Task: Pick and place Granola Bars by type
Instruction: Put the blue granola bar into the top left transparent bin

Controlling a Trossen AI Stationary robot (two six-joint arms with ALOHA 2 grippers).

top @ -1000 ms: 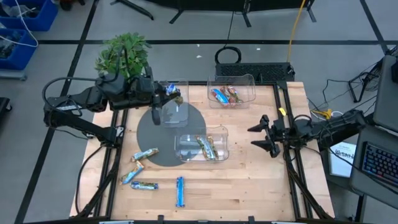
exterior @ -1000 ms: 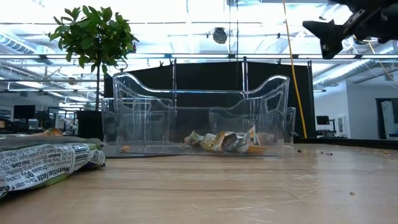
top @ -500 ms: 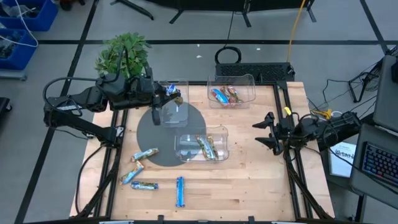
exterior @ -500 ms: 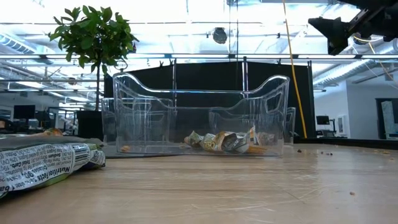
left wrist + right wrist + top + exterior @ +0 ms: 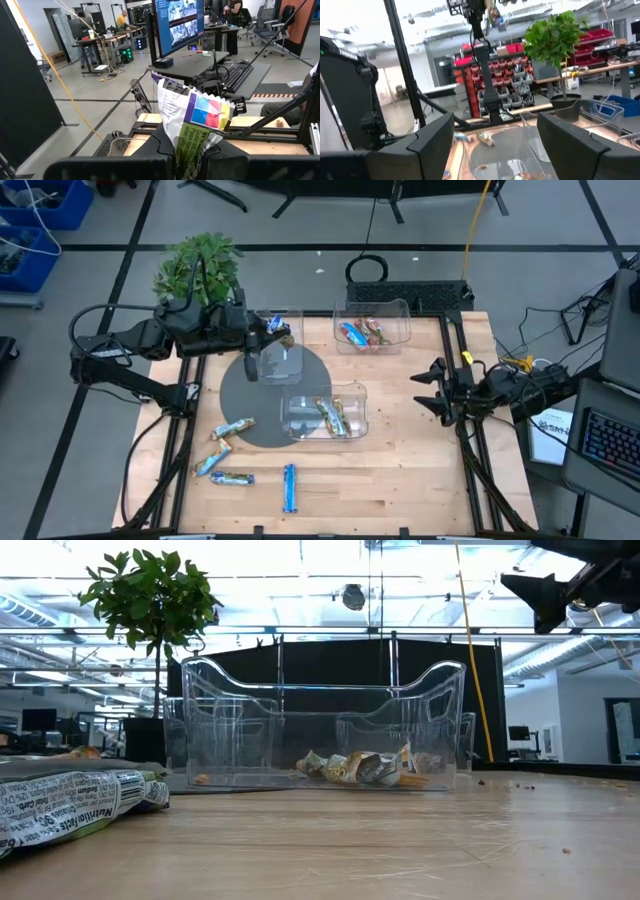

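Left pincer (image 5: 272,327) clenched on a bar (image 5: 279,329), held above the far-left bin (image 5: 283,365). Right pincer (image 5: 432,392) released, empty, raised at the desk's (image 5: 400,470) right edge. Four bars (image 5: 232,427) loose near-left; others in bins.

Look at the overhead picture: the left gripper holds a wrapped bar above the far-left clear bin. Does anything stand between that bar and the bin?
Nothing visible does. The left gripper, shut on the granola bar, is over the far-left clear bin, whose top is open. The right gripper waits open at the table's right edge.
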